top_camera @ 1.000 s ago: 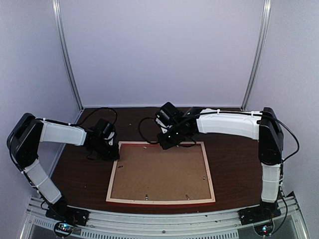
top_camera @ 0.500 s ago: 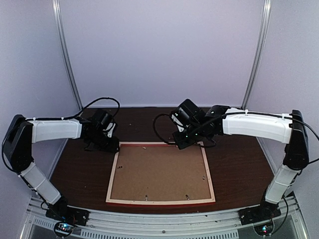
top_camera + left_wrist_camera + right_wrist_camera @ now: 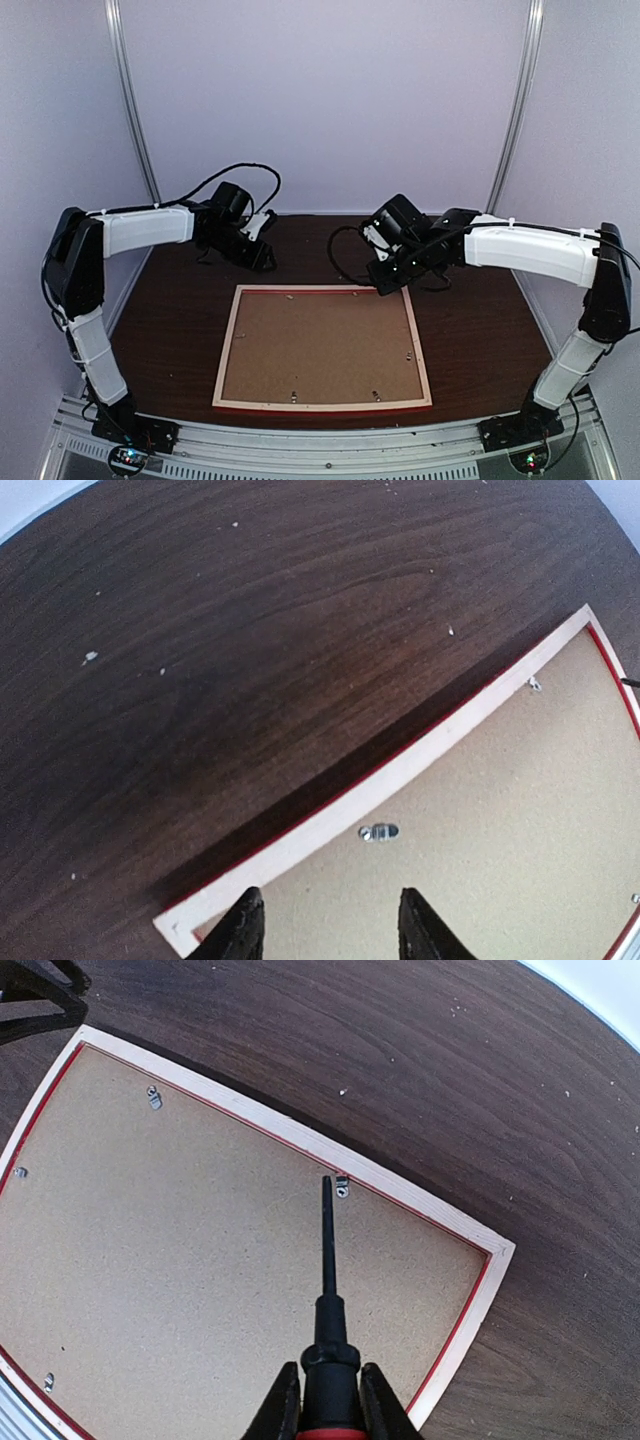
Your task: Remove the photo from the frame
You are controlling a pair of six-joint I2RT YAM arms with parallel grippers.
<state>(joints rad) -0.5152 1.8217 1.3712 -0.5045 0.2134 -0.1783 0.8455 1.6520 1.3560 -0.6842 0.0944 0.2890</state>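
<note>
Table (image 3: pixel 480 320): dark wood.
Frame (image 3: pixel 228 348): lies flat, face down, mid-table, pale rim up.
Backing board (image 3: pixel 320 345): brown, seated inside frame.
Right gripper (image 3: pixel 328 1388): clamped on pointed tool (image 3: pixel 326 1260).
Left gripper (image 3: pixel 328 918): fingers parted, nothing between, above frame corner.
Tool tip: just beside metal clip (image 3: pixel 342 1187).

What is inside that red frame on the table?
A brown backing board fills the frame, pinned by small metal clips. Anything beneath it, any photo included, is covered.

Frame (image 3: pixel 227 350) flat on the table (image 3: pixel 480 330), back upward, backing board (image 3: pixel 320 345) set inside its rim.
</note>
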